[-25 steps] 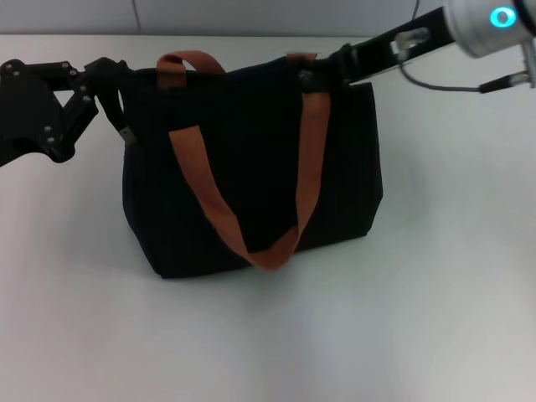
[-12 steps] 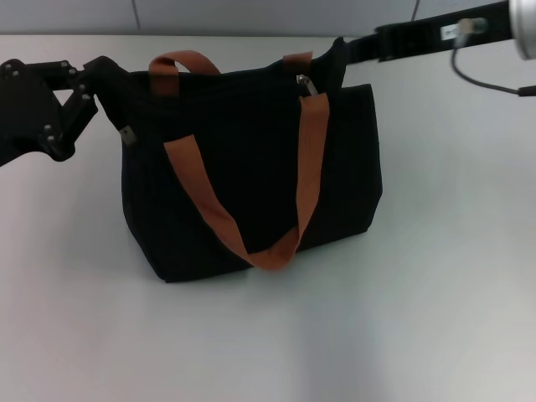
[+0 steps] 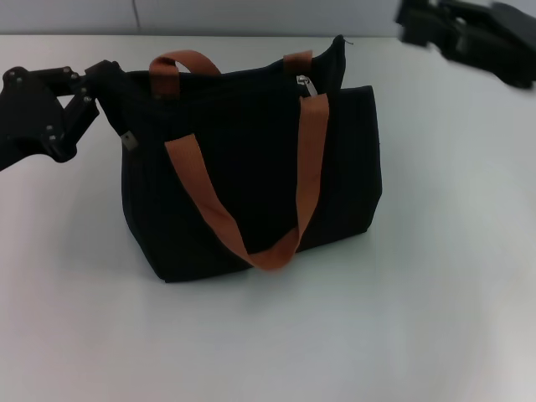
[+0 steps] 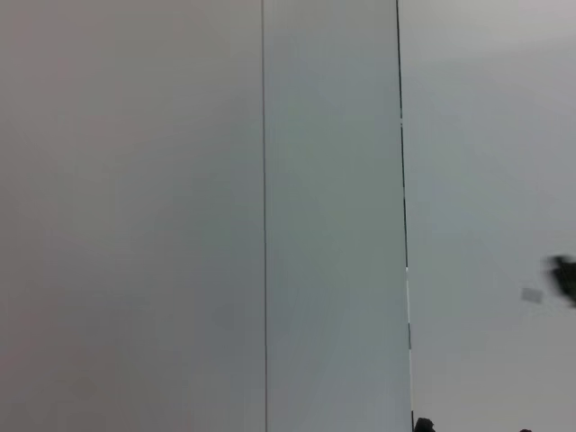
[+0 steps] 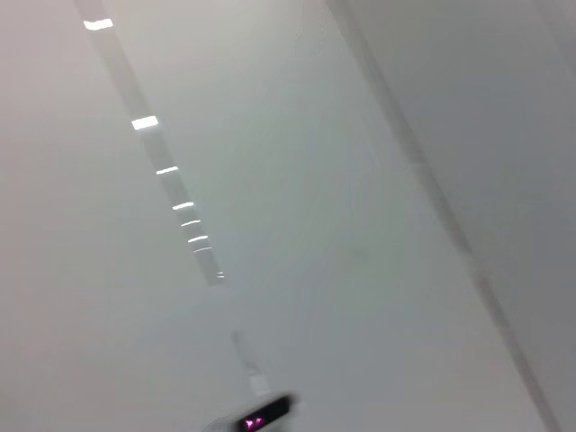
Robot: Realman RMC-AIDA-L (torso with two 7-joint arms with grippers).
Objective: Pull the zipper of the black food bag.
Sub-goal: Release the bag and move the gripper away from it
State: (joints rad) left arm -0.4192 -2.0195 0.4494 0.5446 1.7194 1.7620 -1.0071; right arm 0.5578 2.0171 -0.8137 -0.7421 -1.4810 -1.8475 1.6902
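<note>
Head view is showing my left gripper (image 3: 117,105) pinching the black food bag (image 3: 251,167) mid-bench, while its zipper (image 3: 305,85) is lying nearer my right gripper (image 3: 469,29), fingers unreadable, at the far right corner.

No legible text, label, brand, number or sign anywhere: black food bag (image 3: 251,176) plain, straps unmarked

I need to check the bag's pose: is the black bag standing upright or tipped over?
Upright: the black food bag stands on its base on the white table.
</note>
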